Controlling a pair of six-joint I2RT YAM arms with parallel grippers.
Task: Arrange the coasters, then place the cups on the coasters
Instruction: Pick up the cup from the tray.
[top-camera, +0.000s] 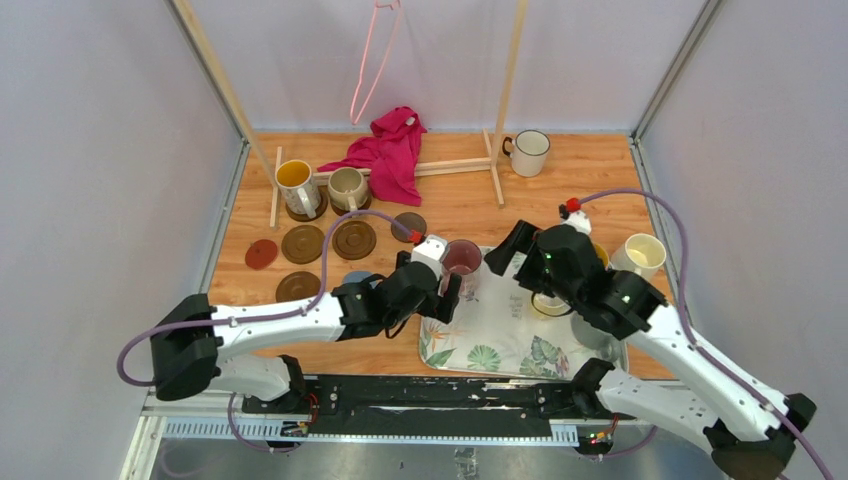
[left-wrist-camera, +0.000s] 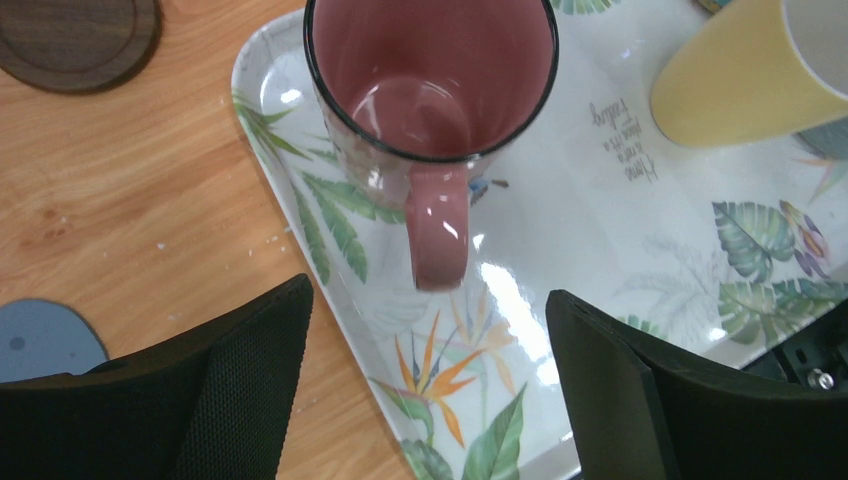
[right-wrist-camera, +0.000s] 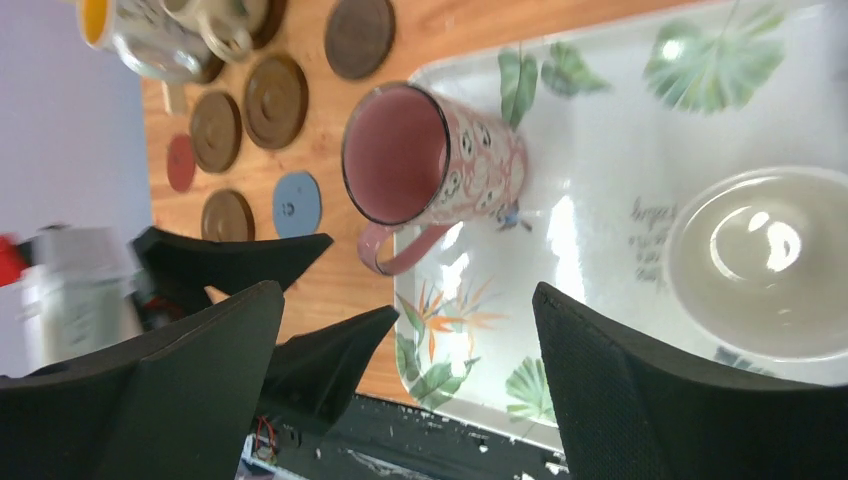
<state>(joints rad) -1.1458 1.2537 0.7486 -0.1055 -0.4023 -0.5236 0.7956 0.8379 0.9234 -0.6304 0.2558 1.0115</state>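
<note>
Wood tabletop (top-camera: 460, 215); left jaws wide before pink mug (left-wrist-camera: 430, 90), right jaws wide, yellow cup (left-wrist-camera: 740, 80) apparently cropped.

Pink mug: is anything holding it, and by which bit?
Nothing is held. The left gripper stands open before the handle of the pink mug, not touching.

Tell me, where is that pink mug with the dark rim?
In the top view, the pink ceramic mug stands at the far-left corner of the leaf-patterned rectangular tray, just ahead of the left arm's open fingers, handle towards them.
</note>
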